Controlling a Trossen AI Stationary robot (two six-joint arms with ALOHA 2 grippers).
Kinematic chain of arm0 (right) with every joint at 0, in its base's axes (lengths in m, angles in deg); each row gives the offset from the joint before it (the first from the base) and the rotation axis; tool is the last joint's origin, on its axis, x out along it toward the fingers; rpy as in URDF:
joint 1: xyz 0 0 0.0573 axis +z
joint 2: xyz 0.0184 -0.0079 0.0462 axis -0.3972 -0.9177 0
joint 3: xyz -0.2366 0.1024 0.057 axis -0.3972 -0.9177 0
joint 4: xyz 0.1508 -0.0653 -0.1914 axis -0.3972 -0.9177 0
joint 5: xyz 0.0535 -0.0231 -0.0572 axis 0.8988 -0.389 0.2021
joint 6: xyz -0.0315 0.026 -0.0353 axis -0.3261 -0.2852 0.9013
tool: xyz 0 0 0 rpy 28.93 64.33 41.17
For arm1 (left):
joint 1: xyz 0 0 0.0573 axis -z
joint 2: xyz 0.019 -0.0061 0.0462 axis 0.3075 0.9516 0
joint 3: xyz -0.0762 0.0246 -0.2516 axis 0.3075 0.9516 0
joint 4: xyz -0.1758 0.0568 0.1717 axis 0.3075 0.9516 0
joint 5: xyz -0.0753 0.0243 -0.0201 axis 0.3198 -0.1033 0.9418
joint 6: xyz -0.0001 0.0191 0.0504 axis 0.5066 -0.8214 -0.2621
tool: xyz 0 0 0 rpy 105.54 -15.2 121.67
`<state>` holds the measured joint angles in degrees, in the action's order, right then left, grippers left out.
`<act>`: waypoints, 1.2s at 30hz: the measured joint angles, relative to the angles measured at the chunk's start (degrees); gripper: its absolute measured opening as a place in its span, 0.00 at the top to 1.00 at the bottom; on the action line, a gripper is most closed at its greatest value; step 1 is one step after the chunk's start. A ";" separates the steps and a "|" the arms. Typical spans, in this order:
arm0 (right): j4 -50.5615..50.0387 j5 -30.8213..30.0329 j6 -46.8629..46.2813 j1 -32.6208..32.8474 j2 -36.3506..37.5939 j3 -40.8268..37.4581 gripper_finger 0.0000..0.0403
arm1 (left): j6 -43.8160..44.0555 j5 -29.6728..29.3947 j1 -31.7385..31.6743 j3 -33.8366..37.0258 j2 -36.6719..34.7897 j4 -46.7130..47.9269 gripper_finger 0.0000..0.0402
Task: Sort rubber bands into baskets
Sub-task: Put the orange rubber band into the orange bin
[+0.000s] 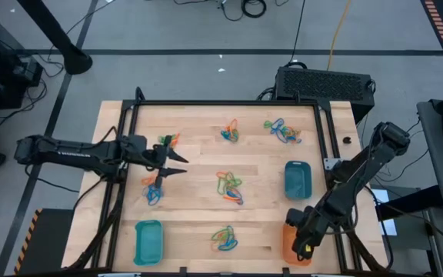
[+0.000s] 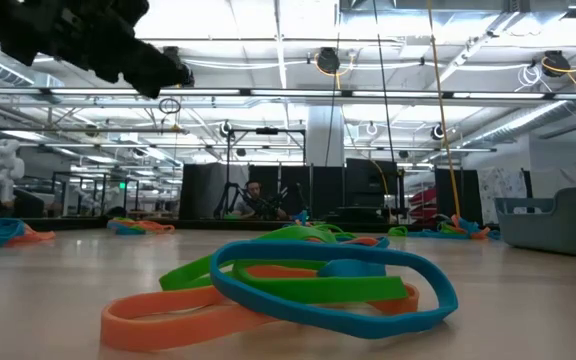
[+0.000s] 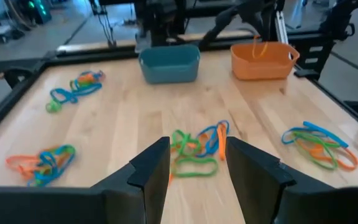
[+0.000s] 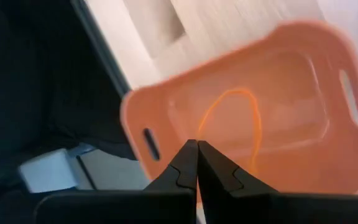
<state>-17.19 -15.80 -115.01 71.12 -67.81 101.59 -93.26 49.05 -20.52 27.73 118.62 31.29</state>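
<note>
Right gripper (image 4: pixel 197 163) pinching orange band (image 4: pixel 229 127) over orange basket (image 4: pixel 303 53); left gripper (image 1: pixel 177 160) open, empty.

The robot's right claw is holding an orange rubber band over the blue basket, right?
Not quite. The right gripper is shut on an orange rubber band, but it hangs over the orange basket, not a blue one. The right wrist view shows this.

Orange basket (image 1: pixel 289 245) half-hidden under arm
</note>
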 joint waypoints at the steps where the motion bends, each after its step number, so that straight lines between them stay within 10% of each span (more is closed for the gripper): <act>1: 0.04 0.03 0.29 0.12 -0.88 0.00 1.00 | 0.60 0.00 0.00 0.00 0.38 -0.10 0.59; 25: -0.42 6.27 -3.13 -0.14 -3.65 -0.04 0.78 | 2.40 -0.03 4.52 0.00 2.08 -1.37 0.59; 36: 12.06 -12.19 9.69 -5.81 0.72 -0.04 0.78 | 1.42 -0.04 4.52 -0.02 2.08 -1.13 0.59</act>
<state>-5.13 -27.99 -105.32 65.31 -67.09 101.55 -91.84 49.00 -15.99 27.70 120.70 30.16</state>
